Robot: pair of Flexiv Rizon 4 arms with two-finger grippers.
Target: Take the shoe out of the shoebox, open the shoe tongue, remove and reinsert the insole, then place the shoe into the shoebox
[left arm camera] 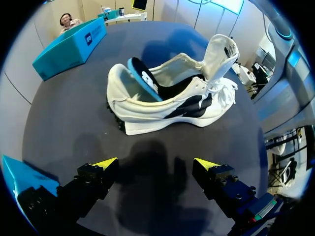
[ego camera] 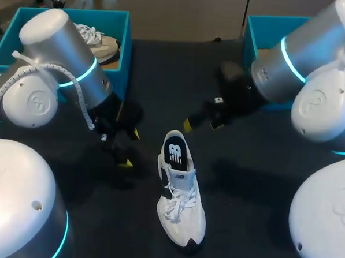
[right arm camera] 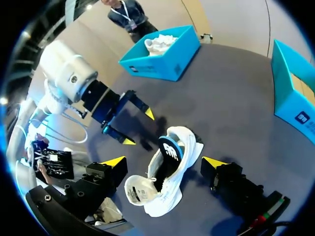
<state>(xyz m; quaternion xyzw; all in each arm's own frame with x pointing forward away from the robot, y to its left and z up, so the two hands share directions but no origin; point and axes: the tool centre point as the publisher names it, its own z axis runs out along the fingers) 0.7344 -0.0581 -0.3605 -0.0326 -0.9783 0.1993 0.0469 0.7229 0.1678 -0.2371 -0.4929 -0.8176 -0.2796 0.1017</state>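
Observation:
A white shoe [ego camera: 181,199] lies on the dark table near the middle, toe toward me and tongue pulled open. Its black and blue insole [ego camera: 175,150] sticks up out of the heel. My left gripper [ego camera: 130,147] hovers open just left of the heel; in its own view the left gripper [left arm camera: 155,164] is a little short of the shoe [left arm camera: 167,105] and insole [left arm camera: 144,78]. Above and beyond the heel, my right gripper [ego camera: 201,125] is open and holds nothing. In the right wrist view the shoe [right arm camera: 147,196] and insole [right arm camera: 170,150] lie below the right gripper [right arm camera: 165,161].
A teal shoebox [ego camera: 68,11] at the back left holds a second white shoe [ego camera: 102,43]. Another teal shoebox [ego camera: 251,35] stands at the back right, partly hidden by my right arm. Both boxes show in the right wrist view: the left box [right arm camera: 162,69], the right box [right arm camera: 290,98].

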